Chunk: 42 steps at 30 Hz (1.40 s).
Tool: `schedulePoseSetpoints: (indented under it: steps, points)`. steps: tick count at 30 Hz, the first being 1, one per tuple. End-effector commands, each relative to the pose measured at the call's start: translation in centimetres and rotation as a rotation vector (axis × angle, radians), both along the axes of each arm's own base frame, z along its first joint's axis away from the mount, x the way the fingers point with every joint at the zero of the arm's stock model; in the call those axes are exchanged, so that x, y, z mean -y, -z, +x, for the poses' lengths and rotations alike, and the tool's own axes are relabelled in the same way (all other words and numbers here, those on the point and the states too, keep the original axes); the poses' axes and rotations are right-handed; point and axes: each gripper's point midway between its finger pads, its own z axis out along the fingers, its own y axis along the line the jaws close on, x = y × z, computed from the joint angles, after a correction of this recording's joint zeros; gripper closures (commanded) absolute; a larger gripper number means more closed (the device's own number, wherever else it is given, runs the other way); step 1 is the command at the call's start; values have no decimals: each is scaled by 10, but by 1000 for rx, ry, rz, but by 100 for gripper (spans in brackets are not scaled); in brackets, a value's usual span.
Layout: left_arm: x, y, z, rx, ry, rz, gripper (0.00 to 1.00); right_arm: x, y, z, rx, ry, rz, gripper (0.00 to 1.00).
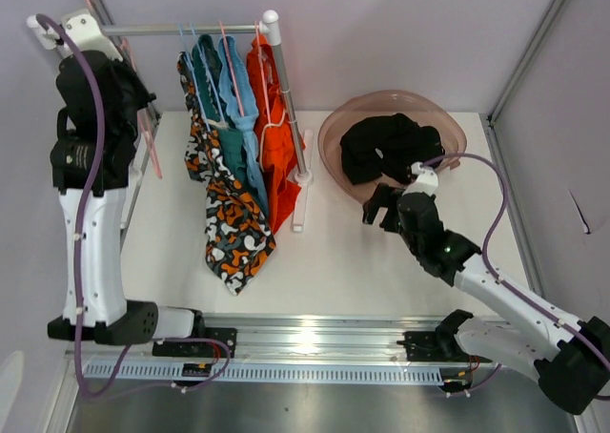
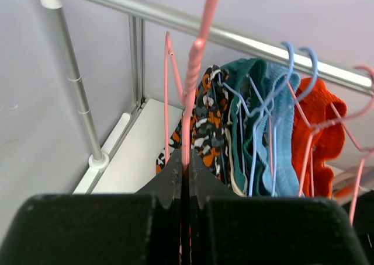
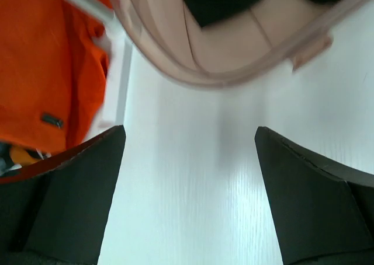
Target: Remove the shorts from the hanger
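Left gripper (image 2: 186,160) pinched shut on pink hanger (image 2: 197,60), far-left corner; hanging shorts (image 1: 233,223) just right. Right gripper (image 3: 190,136) wide open, empty, beside bowl (image 3: 222,49).

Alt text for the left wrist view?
The left tool is shut on a bare pink plastic hanger. Behind it, orange-patterned black shorts, teal shorts, light blue shorts and bright orange shorts hang from a silver metal rail.
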Motion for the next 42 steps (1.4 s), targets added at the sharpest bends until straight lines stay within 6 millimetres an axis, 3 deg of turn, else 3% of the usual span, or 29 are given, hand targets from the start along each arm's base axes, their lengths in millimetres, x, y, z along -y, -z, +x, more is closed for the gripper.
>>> schedulePoseSetpoints:
  steps: [1,7,10,11,15,18,20,21,22,23,24,25,28,31,33,34,36,39,42]
  points:
    - [0,-18,16,33,56,1,100,2,15,-15,-19,24,22,1]
    - [-5,5,57,-9,137,-29,100,5,39,-36,-25,-31,36,1]
    - [-7,10,73,-20,145,-8,100,-6,38,-42,25,-100,107,1]
    - [-11,10,77,-18,139,-3,100,-9,50,-50,12,-139,117,0]
    - [-22,22,97,-33,137,-13,100,-15,64,-61,4,-193,132,1]
    - [-36,29,113,-45,138,-41,100,-21,62,-65,32,-219,150,1]
    - [-46,46,129,-73,146,-80,100,-24,61,-69,41,-235,162,0]
    - [-46,38,131,-52,165,-87,100,-25,61,-71,48,-237,174,1]
    - [-50,54,144,-84,168,-116,100,-24,62,-72,48,-235,175,1]
    - [-55,58,149,-89,172,-131,100,-25,62,-74,49,-237,179,1]
    - [-52,49,151,-67,199,-135,100,-25,63,-75,45,-235,180,1]
    - [-54,62,160,-96,200,-150,100,-25,63,-75,44,-233,181,1]
    - [-56,68,166,-107,203,-161,100,-26,64,-77,38,-239,178,1]
    - [-54,94,171,-165,209,-185,100,-26,64,-77,40,-237,175,1]
    - [-53,90,163,-160,214,-178,99,-27,64,-77,42,-241,175,1]
    - [-52,105,164,-187,221,-188,98,-27,65,-77,40,-242,174,1]
    - [-49,94,153,-161,228,-180,94,-28,66,-78,39,-248,172,1]
    - [-47,99,142,-172,228,-177,83,-28,66,-77,40,-250,172,1]
    - [-44,98,130,-164,238,-166,80,-29,66,-78,41,-255,171,1]
